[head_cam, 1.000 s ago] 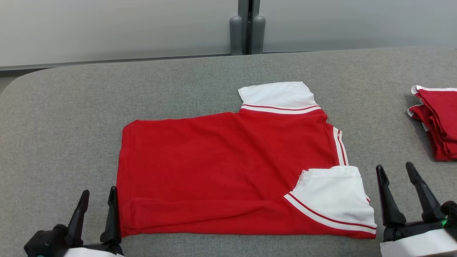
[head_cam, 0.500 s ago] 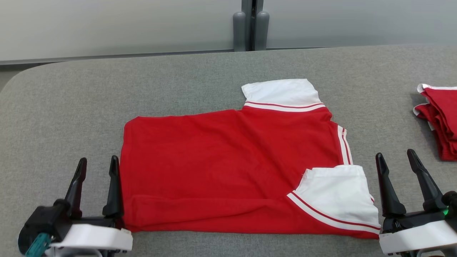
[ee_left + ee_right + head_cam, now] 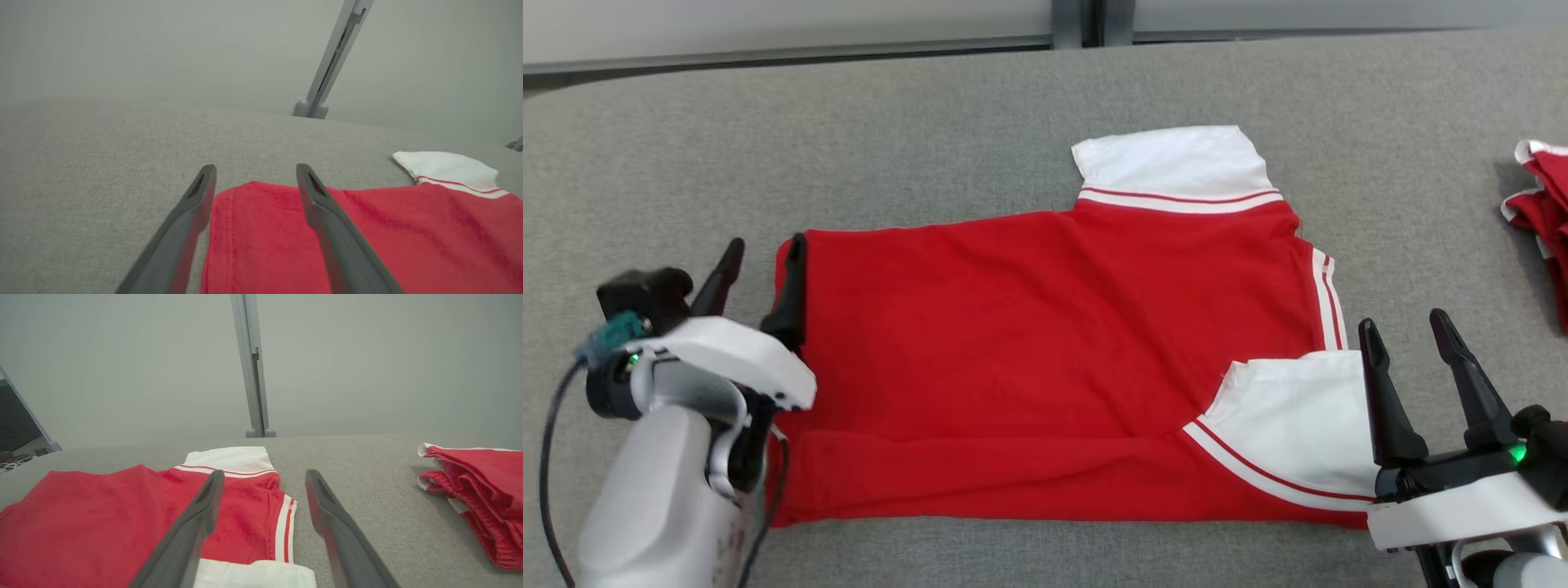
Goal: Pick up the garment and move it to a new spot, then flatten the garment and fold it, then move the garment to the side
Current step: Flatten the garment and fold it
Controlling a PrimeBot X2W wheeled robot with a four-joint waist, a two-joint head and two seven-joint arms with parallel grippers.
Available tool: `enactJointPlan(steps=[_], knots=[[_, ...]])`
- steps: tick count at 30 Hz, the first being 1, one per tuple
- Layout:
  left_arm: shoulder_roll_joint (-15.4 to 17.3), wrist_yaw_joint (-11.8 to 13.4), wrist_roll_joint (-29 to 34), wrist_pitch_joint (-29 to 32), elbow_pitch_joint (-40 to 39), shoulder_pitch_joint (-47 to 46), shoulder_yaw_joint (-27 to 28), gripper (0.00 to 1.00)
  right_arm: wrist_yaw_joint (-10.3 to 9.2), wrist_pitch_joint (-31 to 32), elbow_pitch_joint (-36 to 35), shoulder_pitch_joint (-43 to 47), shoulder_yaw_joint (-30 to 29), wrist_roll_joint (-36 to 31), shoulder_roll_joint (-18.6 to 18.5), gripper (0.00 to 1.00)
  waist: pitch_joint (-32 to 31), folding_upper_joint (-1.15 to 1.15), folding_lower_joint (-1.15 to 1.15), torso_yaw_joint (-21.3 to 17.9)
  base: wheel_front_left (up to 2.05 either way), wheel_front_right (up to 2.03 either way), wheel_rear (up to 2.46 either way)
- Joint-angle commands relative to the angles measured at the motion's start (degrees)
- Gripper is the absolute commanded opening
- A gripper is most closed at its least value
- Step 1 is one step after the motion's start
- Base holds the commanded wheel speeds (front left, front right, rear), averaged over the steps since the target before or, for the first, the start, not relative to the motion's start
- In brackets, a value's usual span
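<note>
The left gripper (image 3: pixel 768 245) is moving at the left side of the head view. Its two dark fingers are standing apart and are holding nothing. One finger is over the grey table (image 3: pixel 931 106) and the other is over red cloth. That means the left edge of the red shirt (image 3: pixel 1045 343) is running right between them. The shirt is lying flat in the middle of the picture, and its long way is going from left to right. Its red end is pointing at the left gripper. Its white sleeve (image 3: pixel 1298 425) is lying at the lower right, below the inner finger of the right gripper (image 3: pixel 1405 322). That gripper is also spread wide and gripping nothing, and the shirt's right edge is lying between its fingers in its own wrist view. So each arm is moving at its own short end of the shirt, the nearer one for that end. I think the next move is a pinch on those two ends. Another red pile (image 3: pixel 1539 196) is lying apart at the far right edge, and the right arm is nearer to it.
</note>
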Motion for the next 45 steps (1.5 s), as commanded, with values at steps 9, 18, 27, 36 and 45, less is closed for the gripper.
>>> enactJointPlan(steps=[9, 18, 27, 36, 45], knots=[[1.4, -3.5, -4.1, 4.4, 20.8, -11.6, -0.6, 1.00, -0.02, -2.1, 3.9, -2.8, 1.4, 1.8, 0.3, 1.00, 2.4, 0.00, 0.00, -2.9, 0.00, 0.00, 0.00], [1.4, -4.3, -5.5, 3.6, 27.2, -15.6, -3.6, 0.00, -0.02, -2.7, 7.5, -5.0, 0.3, 3.0, -0.9, 1.00, 3.1, 0.00, 0.00, -3.1, 0.00, 0.00, 0.00], [-0.1, -4.3, -6.8, -1.3, 26.7, -18.4, -8.5, 0.00, -0.02, -1.7, 15.1, -15.9, -0.3, 5.0, -6.6, 1.00, 4.5, 0.00, 0.00, -0.1, 0.00, 0.00, 0.00], [-3.0, -4.3, -8.3, -4.6, 24.3, -23.0, -12.6, 0.00, -0.02, 1.8, 28.5, -35.6, 6.0, 9.4, -11.7, 1.00, 9.4, 0.00, 0.00, 5.8, 0.00, 0.00, 0.00], [-5.0, -4.3, -9.8, -7.0, 23.0, -25.7, -17.2, 0.00, -0.02, 7.7, 44.3, -50.9, 16.6, 13.9, -15.1, 1.00, 11.7, 0.00, 0.00, 10.1, 0.00, 0.00, 0.00]])
